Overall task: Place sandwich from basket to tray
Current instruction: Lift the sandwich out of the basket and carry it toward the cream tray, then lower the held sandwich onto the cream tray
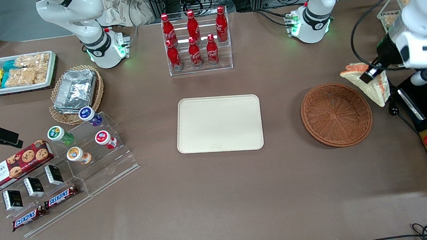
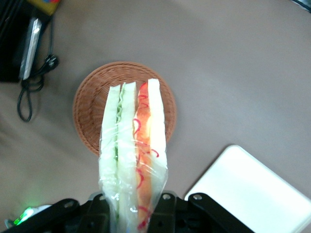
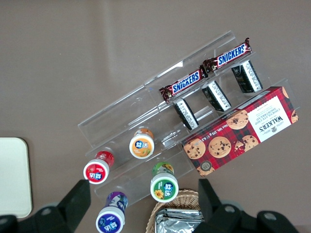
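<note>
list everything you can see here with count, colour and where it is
sandwich: 1, white with red and green filling, held above the basket
basket: 1, reddish-brown, empty, toward the working arm's end
tray: 1, cream, empty, table centre
cola bottles: 6, red, clear rack
foil containers: stack, silver, tan basket
snack bin: 1, white
cups: 4, coloured lids, clear stand
cookie box: 1, red
chocolate bars: 2, brown
gripper: 1, black, shut on the sandwich

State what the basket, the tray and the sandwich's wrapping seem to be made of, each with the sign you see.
Basket: woven wicker, reddish-brown; radiating strands show. Tray: probably plastic, smooth matte cream, moulded rounded corners. Sandwich, held in the pincer above the basket: clear film wrap, judging by glossy wrinkles.
</note>
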Robot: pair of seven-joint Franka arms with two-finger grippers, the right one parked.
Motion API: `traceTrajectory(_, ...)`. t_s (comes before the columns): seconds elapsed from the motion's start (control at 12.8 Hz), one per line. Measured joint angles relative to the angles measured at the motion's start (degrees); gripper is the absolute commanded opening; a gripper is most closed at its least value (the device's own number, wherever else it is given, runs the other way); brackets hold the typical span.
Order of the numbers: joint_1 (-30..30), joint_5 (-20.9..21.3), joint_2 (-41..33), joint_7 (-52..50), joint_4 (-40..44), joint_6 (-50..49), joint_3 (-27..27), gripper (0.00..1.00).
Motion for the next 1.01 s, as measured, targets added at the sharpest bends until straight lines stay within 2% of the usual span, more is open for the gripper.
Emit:
traceTrajectory(0.31,-0.41,-0.11,2.12,3.29,3.36,-0.88,-12.33,0.00)
traceTrajectory(0.55,-0.52,-0.16,5.74,3.54,3.07,0.41,-18.90,0.00)
traceTrajectory(0.78,-0.52,-0.87,10.27,3.52,-2.50,13.71,-23.39,0.00)
traceTrajectory(1.01,-1.12,-0.92,12.23,2.99,-13.86,29.86,-26.14,0.00)
